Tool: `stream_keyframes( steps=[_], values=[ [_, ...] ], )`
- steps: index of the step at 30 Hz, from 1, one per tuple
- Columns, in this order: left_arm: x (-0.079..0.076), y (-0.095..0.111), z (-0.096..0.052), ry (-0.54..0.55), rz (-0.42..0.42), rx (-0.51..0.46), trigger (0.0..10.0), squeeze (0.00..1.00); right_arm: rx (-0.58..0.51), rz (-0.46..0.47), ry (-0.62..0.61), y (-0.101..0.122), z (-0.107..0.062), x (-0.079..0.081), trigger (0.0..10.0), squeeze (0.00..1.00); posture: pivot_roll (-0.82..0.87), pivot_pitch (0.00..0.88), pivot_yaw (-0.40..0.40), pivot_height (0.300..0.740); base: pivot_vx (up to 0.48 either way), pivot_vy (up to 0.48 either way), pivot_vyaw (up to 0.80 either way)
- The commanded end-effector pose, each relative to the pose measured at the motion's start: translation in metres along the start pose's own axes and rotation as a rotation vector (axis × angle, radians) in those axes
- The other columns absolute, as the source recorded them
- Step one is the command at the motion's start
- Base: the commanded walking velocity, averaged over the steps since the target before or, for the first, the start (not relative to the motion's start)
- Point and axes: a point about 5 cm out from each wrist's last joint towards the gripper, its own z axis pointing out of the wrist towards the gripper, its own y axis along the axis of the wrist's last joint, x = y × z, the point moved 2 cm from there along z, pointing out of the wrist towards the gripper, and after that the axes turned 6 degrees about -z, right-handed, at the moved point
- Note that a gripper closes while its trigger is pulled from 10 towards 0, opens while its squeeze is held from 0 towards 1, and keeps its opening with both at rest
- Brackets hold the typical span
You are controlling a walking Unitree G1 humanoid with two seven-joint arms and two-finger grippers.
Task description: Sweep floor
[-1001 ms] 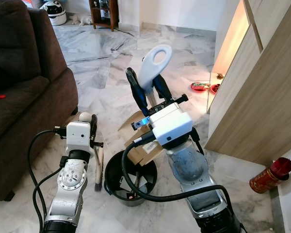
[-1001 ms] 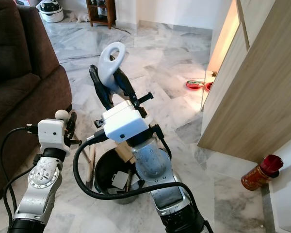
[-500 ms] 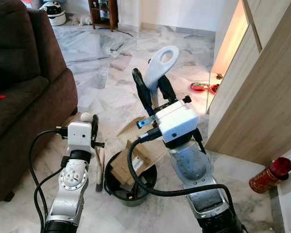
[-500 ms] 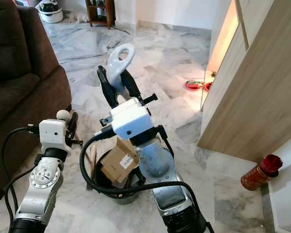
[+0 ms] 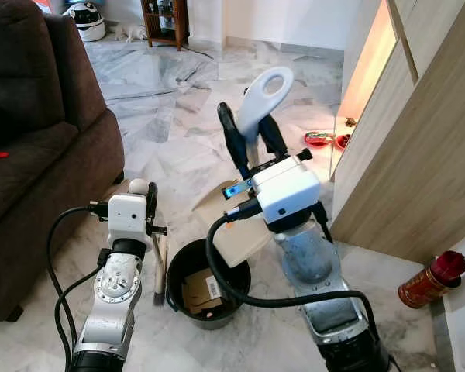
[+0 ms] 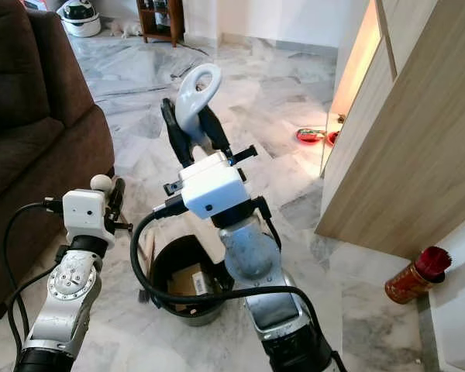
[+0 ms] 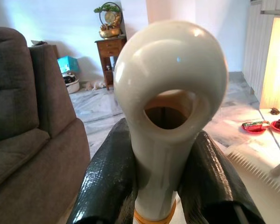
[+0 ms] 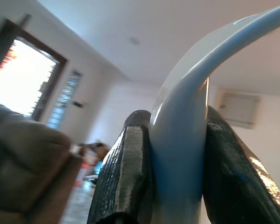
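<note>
My right tool (image 5: 252, 139) clamps the dustpan handle (image 5: 263, 97) — pan tipped over the black bin (image 5: 205, 283), cardboard (image 5: 204, 291) inside. My left tool (image 7: 161, 186) is closed on the brush handle (image 7: 170, 112) beside the bin.

We see a brown sofa (image 5: 39, 147) on the left, a wooden cabinet (image 5: 418, 155) right, and a red tin (image 5: 432, 279) by its foot.

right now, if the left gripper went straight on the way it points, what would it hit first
Nothing close: past the brush handle clamped in the left gripper, its wrist view shows open marble floor up to a far wooden side table. Depth is unclear.
</note>
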Motion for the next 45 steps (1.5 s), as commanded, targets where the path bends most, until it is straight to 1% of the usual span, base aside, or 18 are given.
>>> stream_keyframes(
  steps=[1,3,4,5,6,10,12,13,15,16,17,18,19,24,30,34,40,45],
  values=[
    [-0.002,0.009,0.004,-0.011,0.011,-0.048,10.0,0.00,-0.044,-0.088,-0.061,0.004,0.006,-0.020,10.0,0.00,0.13,0.099,-0.019,0.740,0.000,0.000,0.00],
    [-0.002,0.008,0.004,-0.013,0.011,-0.047,10.0,0.00,-0.005,-0.161,-0.107,-0.007,0.005,-0.036,10.0,0.00,0.13,0.098,-0.020,0.740,0.000,0.000,0.00],
    [-0.002,0.008,0.004,-0.013,0.011,-0.047,10.0,0.00,-0.005,-0.161,-0.107,-0.007,0.005,-0.036,10.0,0.00,0.13,0.098,-0.020,0.740,0.000,0.000,0.00],
    [-0.001,0.008,0.003,-0.012,0.011,-0.047,10.0,0.00,0.031,-0.201,-0.141,-0.015,0.002,-0.045,10.0,0.00,0.13,0.098,-0.020,0.740,0.000,0.000,0.00],
    [-0.001,0.008,0.002,-0.012,0.012,-0.046,10.0,0.00,0.111,-0.295,-0.194,-0.034,-0.008,-0.063,10.0,0.00,0.13,0.095,-0.021,0.740,0.000,0.000,0.00],
    [0.000,0.008,0.001,-0.012,0.015,-0.045,10.0,0.00,0.199,-0.322,-0.225,-0.054,-0.020,-0.077,10.0,0.00,0.13,0.095,-0.021,0.740,0.000,0.000,0.00],
    [0.002,0.008,0.000,-0.012,0.017,-0.043,10.0,0.00,0.282,-0.308,-0.272,-0.072,-0.034,-0.090,10.0,0.00,0.13,0.095,-0.018,0.740,0.000,0.000,0.00],
    [0.002,0.008,0.000,-0.012,0.017,-0.043,10.0,0.00,0.282,-0.308,-0.272,-0.072,-0.034,-0.090,10.0,0.00,0.13,0.095,-0.018,0.740,0.000,0.000,0.00],
    [0.001,0.006,-0.002,-0.023,0.019,-0.036,10.0,0.00,0.389,-0.282,-0.334,-0.093,-0.054,-0.100,10.0,0.00,0.13,0.092,-0.016,0.740,0.000,0.000,0.00],
    [0.000,0.006,-0.002,-0.028,0.019,-0.035,10.0,0.00,0.449,-0.256,-0.351,-0.104,-0.066,-0.101,10.0,0.00,0.14,0.091,-0.012,0.740,0.000,0.000,0.00],
    [0.000,0.006,-0.002,-0.028,0.019,-0.035,10.0,0.00,0.449,-0.256,-0.351,-0.104,-0.066,-0.101,10.0,0.00,0.14,0.091,-0.012,0.740,0.000,0.000,0.00],
    [-0.001,0.007,-0.003,-0.035,0.016,-0.036,10.0,0.00,0.528,-0.209,-0.373,-0.119,-0.083,-0.099,10.0,0.00,0.15,0.085,-0.007,0.740,0.000,0.000,0.00],
    [-0.002,0.008,-0.003,-0.038,0.015,-0.037,10.0,0.00,0.547,-0.186,-0.380,-0.122,-0.088,-0.098,10.0,0.00,0.15,0.085,-0.007,0.740,0.000,0.000,0.00],
    [-0.006,0.006,-0.009,-0.082,0.008,-0.021,10.0,0.00,0.613,-0.204,-0.397,-0.135,-0.109,-0.096,10.0,0.00,0.15,0.080,0.008,0.740,0.000,0.000,0.00],
    [-0.009,0.005,-0.020,-0.106,-0.006,-0.001,10.0,0.00,0.633,-0.186,-0.423,-0.139,-0.116,-0.095,10.0,0.00,0.15,0.065,0.022,0.740,0.000,0.000,0.00],
    [-0.010,0.000,-0.027,-0.108,-0.015,0.023,10.0,0.00,0.643,-0.114,-0.451,-0.144,-0.121,-0.096,10.0,0.00,0.15,0.063,0.023,0.740,0.000,0.000,0.00],
    [-0.016,0.000,-0.017,-0.109,-0.025,0.014,10.0,0.00,0.662,0.009,-0.449,-0.151,-0.124,-0.087,10.0,0.00,0.14,0.046,0.030,0.740,0.000,0.000,0.00],
    [-0.018,0.004,-0.014,-0.121,-0.026,0.003,10.0,0.00,0.658,0.026,-0.451,-0.152,-0.124,-0.086,10.0,0.00,0.14,0.039,0.036,0.740,0.000,0.000,0.00]
  ],
)
